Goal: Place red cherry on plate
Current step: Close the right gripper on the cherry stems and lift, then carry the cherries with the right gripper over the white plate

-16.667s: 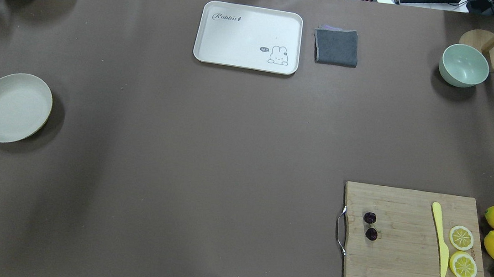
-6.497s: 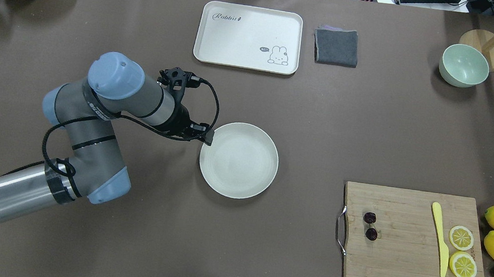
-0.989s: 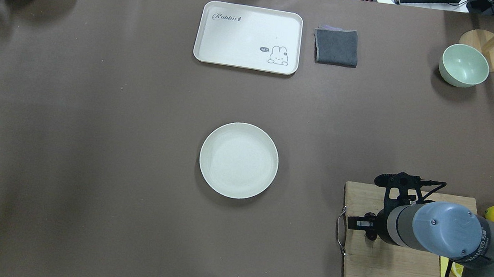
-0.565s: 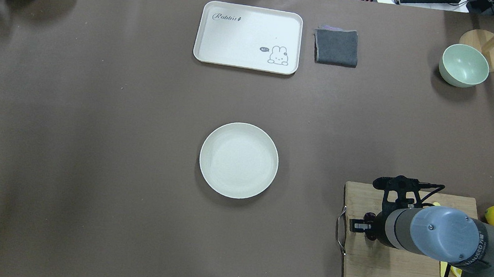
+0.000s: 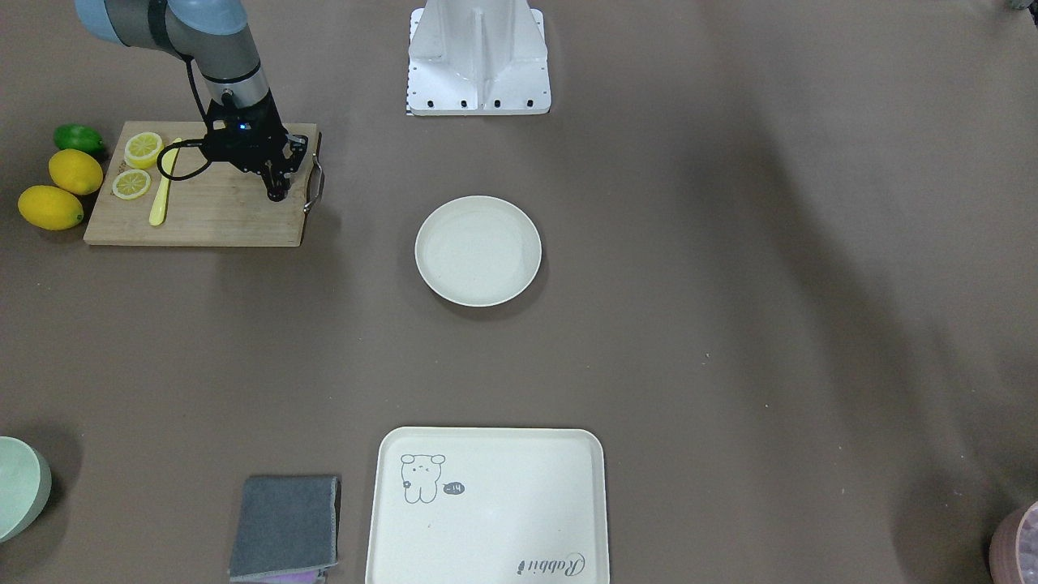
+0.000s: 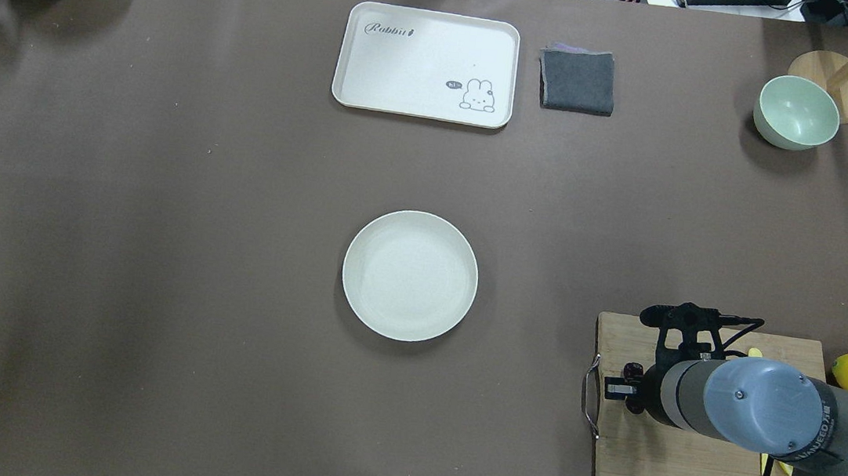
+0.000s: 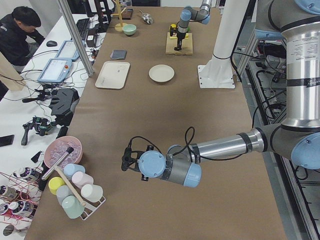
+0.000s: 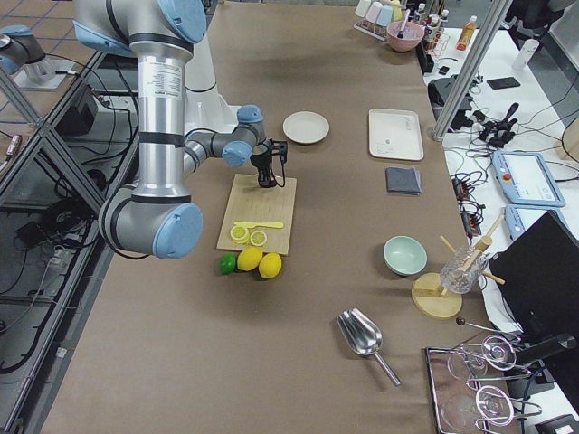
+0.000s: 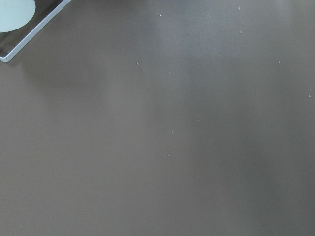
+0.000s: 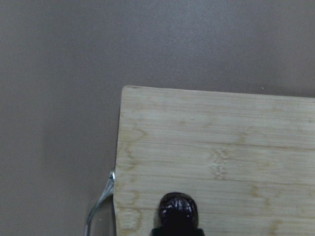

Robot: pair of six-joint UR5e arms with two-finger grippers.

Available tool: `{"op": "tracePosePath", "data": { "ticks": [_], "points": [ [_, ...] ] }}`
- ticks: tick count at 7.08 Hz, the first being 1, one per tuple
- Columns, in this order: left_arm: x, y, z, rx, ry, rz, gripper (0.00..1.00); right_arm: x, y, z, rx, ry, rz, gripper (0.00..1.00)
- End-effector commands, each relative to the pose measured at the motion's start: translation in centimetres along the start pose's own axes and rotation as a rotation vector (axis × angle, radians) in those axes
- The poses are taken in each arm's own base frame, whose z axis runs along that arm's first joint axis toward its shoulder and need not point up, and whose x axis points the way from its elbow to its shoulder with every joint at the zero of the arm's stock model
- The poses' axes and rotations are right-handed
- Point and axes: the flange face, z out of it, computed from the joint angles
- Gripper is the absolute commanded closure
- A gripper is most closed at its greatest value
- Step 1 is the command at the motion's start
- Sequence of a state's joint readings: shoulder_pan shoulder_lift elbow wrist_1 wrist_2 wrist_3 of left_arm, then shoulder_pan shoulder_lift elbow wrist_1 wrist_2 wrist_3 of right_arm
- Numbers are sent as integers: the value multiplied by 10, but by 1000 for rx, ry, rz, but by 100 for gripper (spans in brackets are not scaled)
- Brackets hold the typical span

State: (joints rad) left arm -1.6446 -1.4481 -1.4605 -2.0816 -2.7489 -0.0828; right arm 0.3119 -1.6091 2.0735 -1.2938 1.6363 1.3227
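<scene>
The red cherry (image 10: pixel 178 209) lies near the handle end of the wooden cutting board (image 6: pixel 684 462); one dark fruit shows at the bottom of the right wrist view and a reddish one (image 6: pixel 631 368) peeks out beside the wrist from overhead. My right gripper (image 5: pixel 276 193) points straight down onto the pair, its fingers drawn together, apparently on the stems. The cream plate (image 6: pixel 410 276) sits bare at the table's middle, well left of the board. My left gripper (image 7: pixel 125 161) hangs over bare table far from both, and I cannot tell its state.
On the board lie lemon slices (image 5: pixel 143 149) and a yellow knife (image 5: pixel 163 191); whole lemons (image 5: pixel 75 171) and a lime (image 5: pixel 79 138) sit beside it. A rabbit tray (image 6: pixel 426 63), grey cloth (image 6: pixel 577 80) and green bowl (image 6: pixel 796 112) line the far side.
The left arm brought the plate from the left edge to the middle, then withdrew. The right arm came down on the cherries; in the last second the board slid slightly right.
</scene>
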Motion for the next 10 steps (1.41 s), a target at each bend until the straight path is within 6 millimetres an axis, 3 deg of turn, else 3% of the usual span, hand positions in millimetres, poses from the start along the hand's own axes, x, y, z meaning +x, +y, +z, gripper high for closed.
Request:
{"op": "tracePosePath", "data": {
  "ticks": [1,2,3,4,5,7,8,9,10],
  "points": [
    [0,0,0,0,0,0,2,-5,-3,-21,-2,-35,1,100],
    [0,0,0,0,0,0,2,-3,-14,-38,-9,-60,19,100],
    [-1,0,0,-1,0,-1,2,4,-35,-68,-40,-86,60,100],
    [-1,0,0,-1,0,-3,2,15,-51,-113,-103,-82,88,100],
    [-1,1,1,-1,0,-4,2,22,-82,-165,-110,-80,77,100],
    [-2,0,0,0,-11,-3,2,6,-140,-247,-117,-14,66,100],
    [-3,1,1,-1,-24,-4,2,-6,-157,-274,-118,20,41,100],
    [-5,3,2,-3,-24,-8,2,-25,-170,-278,-120,21,28,100],
    [-6,4,2,-4,-26,-11,2,-57,-200,-273,-122,30,33,100]
  ]
}}
